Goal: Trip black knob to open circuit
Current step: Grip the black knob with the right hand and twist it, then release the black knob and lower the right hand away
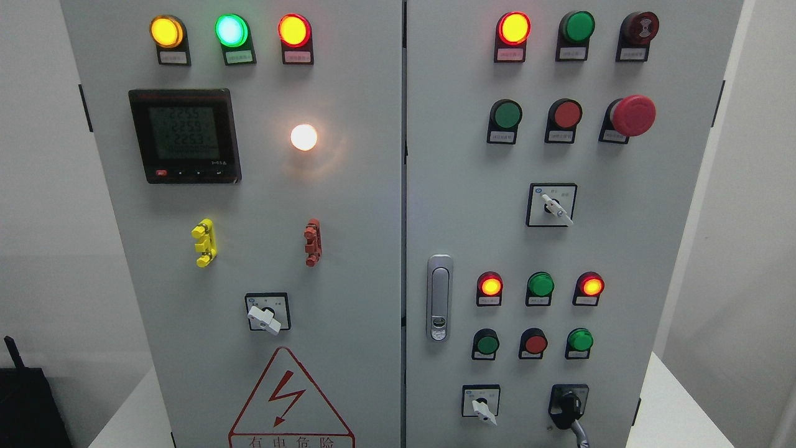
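The black knob sits at the lower right of the grey control cabinet's right door, on a black square plate. Its handle points down and slightly right. To its left is a white selector switch. Neither of my hands nor any arm shows in the head view.
The right door carries lit red lamps, green and red push buttons, a red emergency stop, a white selector and a metal door latch. The left door has a meter, a lit white lamp and a white selector.
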`<state>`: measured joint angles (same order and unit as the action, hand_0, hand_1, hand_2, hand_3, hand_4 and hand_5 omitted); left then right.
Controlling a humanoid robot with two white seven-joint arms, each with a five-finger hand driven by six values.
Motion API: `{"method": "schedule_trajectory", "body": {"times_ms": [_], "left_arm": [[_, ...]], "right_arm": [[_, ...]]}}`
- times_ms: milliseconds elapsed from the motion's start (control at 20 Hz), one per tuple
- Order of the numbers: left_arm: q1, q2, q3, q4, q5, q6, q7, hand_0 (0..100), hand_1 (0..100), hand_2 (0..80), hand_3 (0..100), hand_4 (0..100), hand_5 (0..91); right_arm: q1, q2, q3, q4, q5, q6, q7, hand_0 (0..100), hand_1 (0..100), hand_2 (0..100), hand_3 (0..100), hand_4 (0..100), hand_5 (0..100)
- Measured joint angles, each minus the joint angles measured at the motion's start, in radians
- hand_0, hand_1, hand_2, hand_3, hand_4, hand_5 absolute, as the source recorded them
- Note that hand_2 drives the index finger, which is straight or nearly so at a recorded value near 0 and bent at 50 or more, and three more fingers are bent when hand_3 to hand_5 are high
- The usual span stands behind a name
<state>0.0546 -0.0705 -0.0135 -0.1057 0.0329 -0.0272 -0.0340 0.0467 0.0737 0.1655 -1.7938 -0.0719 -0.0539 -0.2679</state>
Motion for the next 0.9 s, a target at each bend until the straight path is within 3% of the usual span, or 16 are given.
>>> {"method": "schedule_trajectory", "body": {"times_ms": [900], "left_arm": [[0.0, 0.0, 0.0, 0.0, 0.0, 0.0, 0.0, 12, 39, 0.0, 0, 0, 0.0]], "right_arm": [[-0.003, 0.0, 0.014, -0.003, -0.003, 0.005, -0.005, 0, 5, 3, 100, 100, 100]]}}
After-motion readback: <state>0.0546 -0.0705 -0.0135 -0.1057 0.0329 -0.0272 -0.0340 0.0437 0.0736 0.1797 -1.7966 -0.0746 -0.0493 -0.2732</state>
